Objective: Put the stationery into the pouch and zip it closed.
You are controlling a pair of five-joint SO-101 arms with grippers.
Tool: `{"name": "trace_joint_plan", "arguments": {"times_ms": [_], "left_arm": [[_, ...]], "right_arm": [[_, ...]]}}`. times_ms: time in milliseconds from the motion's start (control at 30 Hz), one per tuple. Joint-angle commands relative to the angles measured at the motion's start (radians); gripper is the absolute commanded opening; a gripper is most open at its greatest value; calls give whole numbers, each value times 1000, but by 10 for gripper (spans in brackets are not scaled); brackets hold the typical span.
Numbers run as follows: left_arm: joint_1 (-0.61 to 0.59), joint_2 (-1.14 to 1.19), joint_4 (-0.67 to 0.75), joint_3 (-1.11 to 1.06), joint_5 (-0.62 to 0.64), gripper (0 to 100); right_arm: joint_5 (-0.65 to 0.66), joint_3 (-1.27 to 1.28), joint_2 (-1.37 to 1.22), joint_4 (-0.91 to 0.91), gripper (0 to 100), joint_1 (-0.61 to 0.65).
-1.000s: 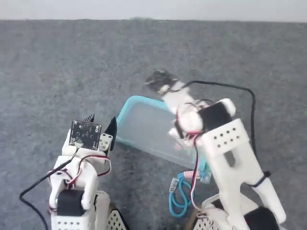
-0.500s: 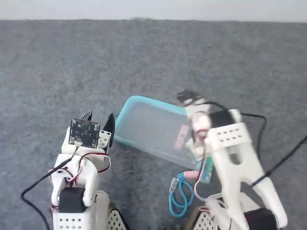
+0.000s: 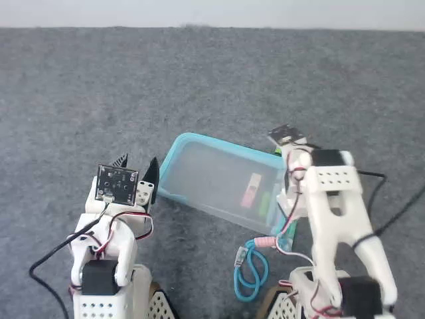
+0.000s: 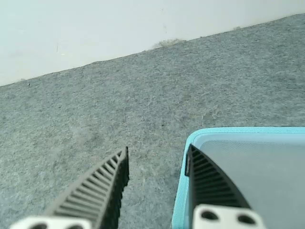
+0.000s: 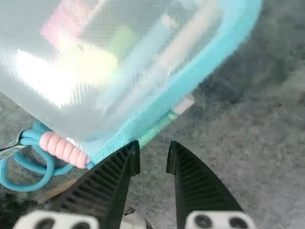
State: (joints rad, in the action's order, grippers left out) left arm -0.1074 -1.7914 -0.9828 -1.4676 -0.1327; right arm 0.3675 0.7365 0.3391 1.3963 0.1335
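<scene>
The teal pouch (image 3: 212, 176) with a see-through face lies flat in the middle of the grey mat. A pink piece (image 3: 250, 189) and a green piece (image 3: 265, 203) of stationery show through it near its right end. My left gripper (image 3: 137, 169) is open at the pouch's left corner. In the left wrist view one finger of that gripper (image 4: 157, 152) overlaps the teal rim of the pouch (image 4: 248, 162). My right gripper (image 5: 152, 148) hangs over the pouch's (image 5: 95, 57) right end, slightly open with nothing between its fingers. A green-and-white pen (image 5: 177, 110) pokes out past the teal edge.
A blue cord loop (image 3: 251, 269) with pink beads (image 5: 62, 147) trails from the pouch toward the right arm's base. Grey mat (image 3: 99, 86) stretches far and left of the pouch, up to a pale wall (image 4: 95, 28).
The right arm swung from above the pouch's far edge to its right end, uncovering the pink and green pieces inside. The left arm stayed put.
</scene>
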Motion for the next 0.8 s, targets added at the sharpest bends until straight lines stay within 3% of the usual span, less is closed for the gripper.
{"name": "trace_joint_plan", "arguments": {"times_ms": [0, 200, 500, 767], "left_arm": [[-3, -6, 29, 10, 12, 191], [-5, -6, 31, 10, 12, 191], [-17, -6, 31, 15, 11, 191], [-301, -6, 123, 24, -28, 191]], "right_arm": [[-57, -6, -42, -59, 99, 104], [-130, -28, -90, -150, 102, 309], [-184, -307, -136, -117, 102, 469], [-138, -333, -153, -99, 102, 446]]}}
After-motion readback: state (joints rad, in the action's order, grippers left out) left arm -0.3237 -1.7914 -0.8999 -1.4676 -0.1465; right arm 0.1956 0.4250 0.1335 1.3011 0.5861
